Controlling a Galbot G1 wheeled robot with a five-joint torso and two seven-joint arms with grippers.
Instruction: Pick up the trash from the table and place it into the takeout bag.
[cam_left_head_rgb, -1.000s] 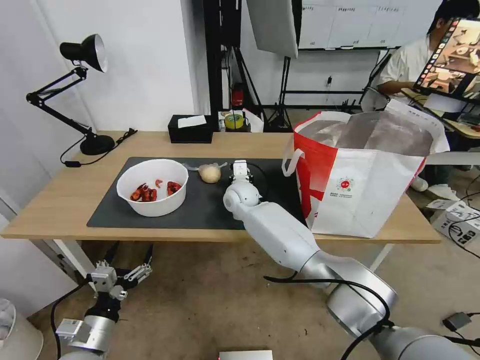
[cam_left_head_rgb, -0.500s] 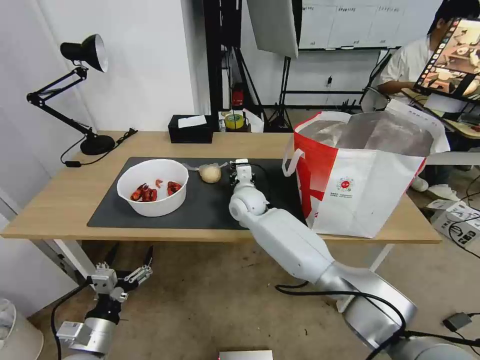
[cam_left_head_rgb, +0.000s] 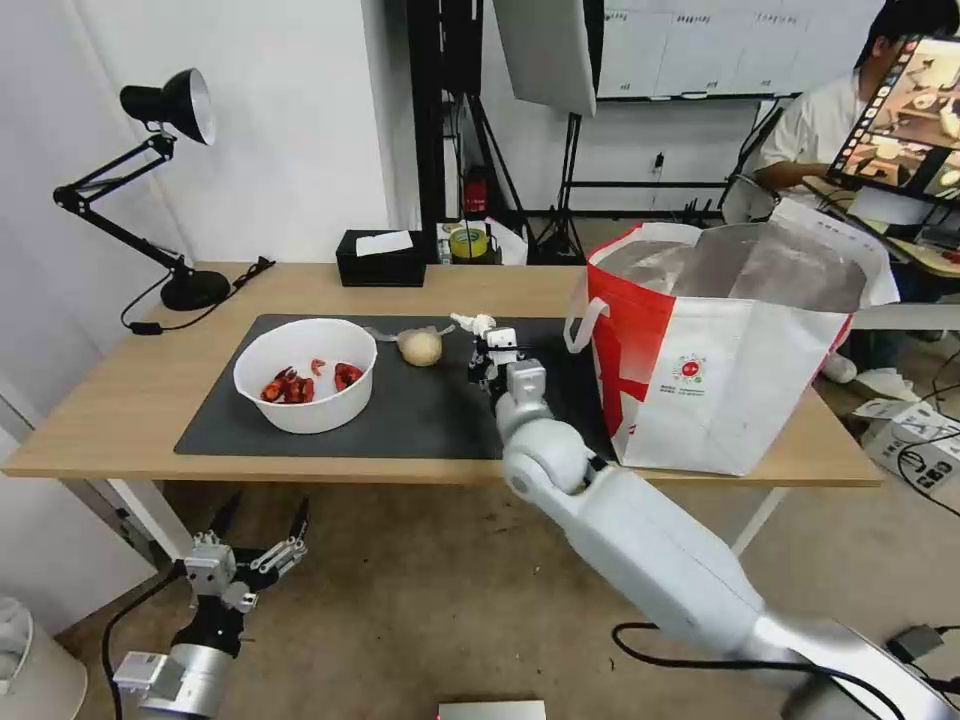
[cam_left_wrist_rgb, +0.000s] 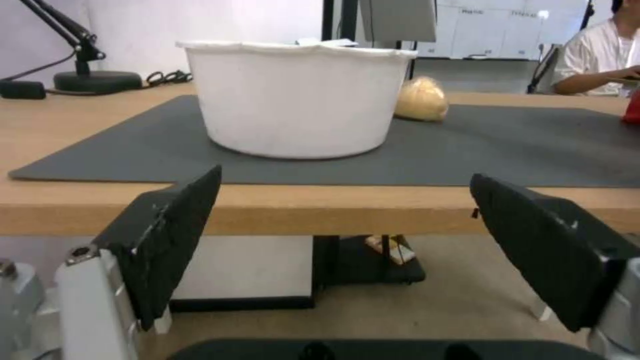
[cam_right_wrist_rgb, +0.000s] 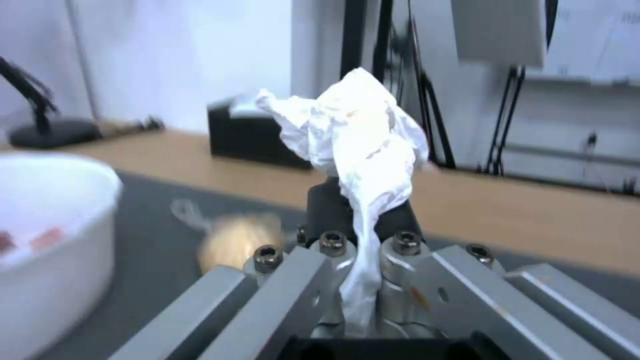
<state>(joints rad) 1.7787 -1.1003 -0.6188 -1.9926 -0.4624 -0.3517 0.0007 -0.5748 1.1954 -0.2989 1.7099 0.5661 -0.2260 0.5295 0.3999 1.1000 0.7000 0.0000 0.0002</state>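
- The crumpled tissue (cam_right_wrist_rgb: 357, 135) is pinched in the right gripper (cam_left_head_rgb: 482, 338), centre of the head view, above the mat (not yet over the takeout bag (cam_left_head_rgb: 735, 350)).
- The bowl (cam_left_head_rgb: 305, 373) and bagged lump (cam_left_head_rgb: 420, 347) are left on the table (cam_left_head_rgb: 120, 400).
- The left gripper (cam_left_wrist_rgb: 347, 255) is held spread, lower left.

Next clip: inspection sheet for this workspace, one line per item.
Surface: wood table with dark mat.
Job's things: white bowl of red scraps and bagged yellowish lump on mat; takeout bag upright, open.
Clutter: black tissue box, desk lamp.
Grippers: right tool shut on crumpled tissue, above mat; left tool open, below table edge.
Cables: lamp cord on table.
Surroundings: seated person behind bag.
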